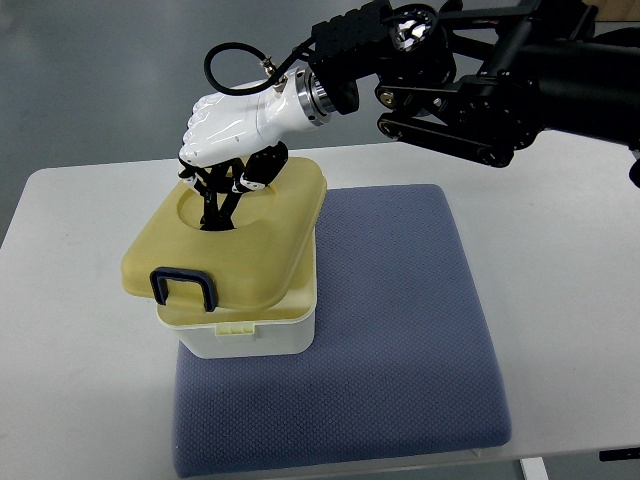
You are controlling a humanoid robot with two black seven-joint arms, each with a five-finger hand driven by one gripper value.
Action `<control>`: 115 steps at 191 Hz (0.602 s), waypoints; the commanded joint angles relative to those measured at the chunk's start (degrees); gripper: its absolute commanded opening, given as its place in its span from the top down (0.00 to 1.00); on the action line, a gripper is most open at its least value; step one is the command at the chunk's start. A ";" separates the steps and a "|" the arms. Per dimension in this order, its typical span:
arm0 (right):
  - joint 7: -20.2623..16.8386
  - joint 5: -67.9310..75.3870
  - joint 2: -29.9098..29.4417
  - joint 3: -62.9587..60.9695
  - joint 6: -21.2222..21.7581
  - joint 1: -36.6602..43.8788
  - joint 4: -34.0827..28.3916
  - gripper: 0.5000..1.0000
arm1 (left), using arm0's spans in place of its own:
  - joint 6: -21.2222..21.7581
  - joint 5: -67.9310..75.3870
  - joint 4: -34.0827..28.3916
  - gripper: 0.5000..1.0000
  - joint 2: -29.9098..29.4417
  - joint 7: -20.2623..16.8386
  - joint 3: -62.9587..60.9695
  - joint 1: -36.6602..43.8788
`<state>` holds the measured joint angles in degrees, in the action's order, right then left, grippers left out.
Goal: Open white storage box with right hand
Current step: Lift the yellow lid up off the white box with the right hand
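Toward the left edge of the blue-grey cushion mat (400, 330), which covers the middle of the white tabletop (560, 200), stands the white storage box (245, 338), its base partly on the mat's left border so that it sits raised on the padding, not on bare table. Its cream-yellow lid (265, 240) lies skewed and tilted on the white base, overhanging it toward the left and the far side, which suggests that the lid is no longer seated squarely and the opening is under way. A dark carrying handle (183, 283) lies folded flat against the lid's near-left slope. The right hand (232, 125), white-shelled with dark finger linkages, enters from the upper right on a black arm (480, 80) and hangs over the far-left part of the lid. Its fingers (222, 190) are curled downward into the round recess (205, 208) in the lid's top, apparently hooking it for purchase; whether they truly clamp the plastic cannot be told from this view. The box therefore lies directly beneath and slightly nearer than the hand, with contact at the recess only. The left hand is not visible. Judged risk: the tilted lid could slip off the fingers.
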<state>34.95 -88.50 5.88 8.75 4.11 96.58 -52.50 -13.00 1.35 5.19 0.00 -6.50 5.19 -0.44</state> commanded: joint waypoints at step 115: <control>0.05 0.70 17.94 -0.13 -4.99 1.51 -1.73 1.00 | -0.01 -0.03 0.00 0.00 0.00 0.00 0.00 0.00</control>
<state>35.01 -87.81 21.17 8.55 0.21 98.67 -53.95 -13.00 1.34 5.19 0.00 -6.50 5.18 -0.44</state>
